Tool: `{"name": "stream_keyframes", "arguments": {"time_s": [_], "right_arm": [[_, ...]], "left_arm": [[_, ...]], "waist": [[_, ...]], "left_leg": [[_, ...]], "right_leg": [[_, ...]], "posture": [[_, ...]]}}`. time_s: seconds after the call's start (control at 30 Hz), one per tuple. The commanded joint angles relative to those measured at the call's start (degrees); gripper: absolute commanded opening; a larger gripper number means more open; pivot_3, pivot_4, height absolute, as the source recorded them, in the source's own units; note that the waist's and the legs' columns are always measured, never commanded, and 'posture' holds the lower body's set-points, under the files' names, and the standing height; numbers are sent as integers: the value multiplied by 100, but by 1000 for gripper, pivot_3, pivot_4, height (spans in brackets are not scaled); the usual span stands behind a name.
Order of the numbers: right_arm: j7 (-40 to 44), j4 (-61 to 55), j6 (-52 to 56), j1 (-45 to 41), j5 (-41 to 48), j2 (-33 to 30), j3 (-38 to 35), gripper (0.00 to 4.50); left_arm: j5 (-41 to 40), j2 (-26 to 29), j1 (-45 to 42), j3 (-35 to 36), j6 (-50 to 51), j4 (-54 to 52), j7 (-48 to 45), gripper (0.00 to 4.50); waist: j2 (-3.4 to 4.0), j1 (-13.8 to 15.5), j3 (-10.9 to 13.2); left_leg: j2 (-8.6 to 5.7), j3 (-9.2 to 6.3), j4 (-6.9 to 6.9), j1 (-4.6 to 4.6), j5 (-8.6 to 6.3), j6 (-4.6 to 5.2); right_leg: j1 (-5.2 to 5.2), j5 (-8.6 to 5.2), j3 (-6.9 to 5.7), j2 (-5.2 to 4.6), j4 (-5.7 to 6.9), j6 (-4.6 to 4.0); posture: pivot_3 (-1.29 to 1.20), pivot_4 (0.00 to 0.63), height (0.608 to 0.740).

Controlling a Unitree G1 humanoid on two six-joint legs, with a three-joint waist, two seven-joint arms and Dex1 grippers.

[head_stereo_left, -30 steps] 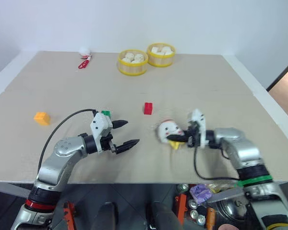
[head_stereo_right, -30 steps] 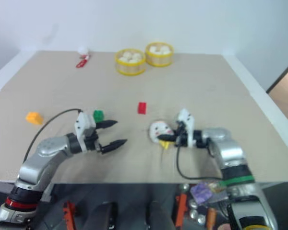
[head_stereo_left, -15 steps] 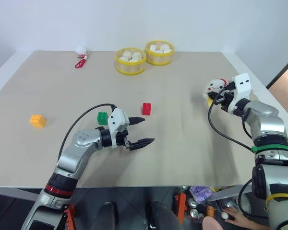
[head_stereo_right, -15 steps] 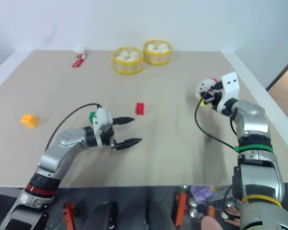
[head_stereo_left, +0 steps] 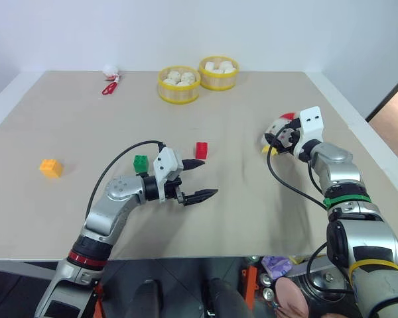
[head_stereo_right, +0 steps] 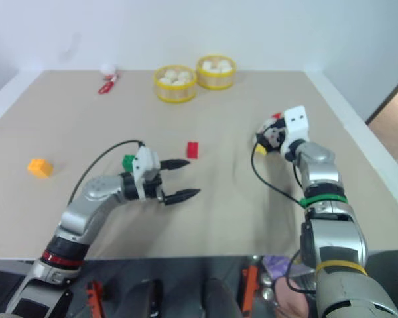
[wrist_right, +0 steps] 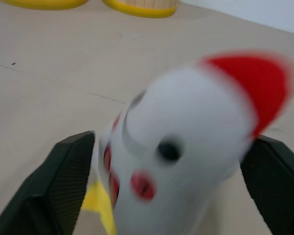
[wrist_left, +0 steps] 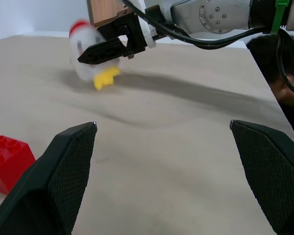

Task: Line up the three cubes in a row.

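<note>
A red cube (head_stereo_left: 201, 150) stands near the table's middle, a green cube (head_stereo_left: 140, 163) to its left, and an orange-yellow cube (head_stereo_left: 50, 167) far off to the left. My left gripper (head_stereo_left: 209, 177) hovers open and empty just in front of the red cube (wrist_left: 7, 159), pointing right. On the right side, my right gripper (head_stereo_left: 275, 138) is open, its fingers (wrist_right: 73, 181) spread wide. The white-and-red chicken toy (wrist_right: 186, 147) sits blurred between them, just above the table.
Two yellow steamer baskets (head_stereo_left: 180, 85) (head_stereo_left: 219, 73) stand at the back. A small red-and-white item (head_stereo_left: 109, 86) lies at the back left. A person (wrist_left: 279, 73) is beyond the table's right edge, a hand (head_stereo_left: 292, 308) below the front edge.
My right arm carried the chicken toy from the table's middle out to the right, and its fingers have now spread open around it. My left gripper shifted slightly right, staying open.
</note>
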Motion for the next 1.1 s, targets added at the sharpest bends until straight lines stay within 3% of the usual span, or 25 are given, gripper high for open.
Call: {"name": "stream_keyframes", "arguments": {"time_s": [0.03,0.77,0.97,1.1], "right_arm": [[65,-380,84,-211,306,-15,-329,4465],[11,-594,118,-86,143,53,-282,4465],[717,-1541,349,157,572,170,-315,4465],[1585,-2866,882,680,948,201,-25,4465]], "left_arm": [[-57,42,78,159,-15,-239,100,4500],[-114,106,212,315,88,-436,328,4500],[-359,217,480,581,351,-891,536,4500],[-606,629,969,993,646,-1511,597,4500]], "waist": [[0,-1,0],[1,-6,0],[1,-31,0],[1,-53,-1]], "left_leg": [[0,2,0,0,0,0],[0,35,0,10,0,0],[3,39,-2,10,0,0],[9,35,-5,12,0,0]], "right_leg": [[-1,1,2,0,0,1],[-4,10,38,0,0,14],[-6,11,44,1,0,16],[-6,11,42,8,1,15]], "posture": [[0,150,740],[0,150,740],[0,150,740],[0,150,740]]}}
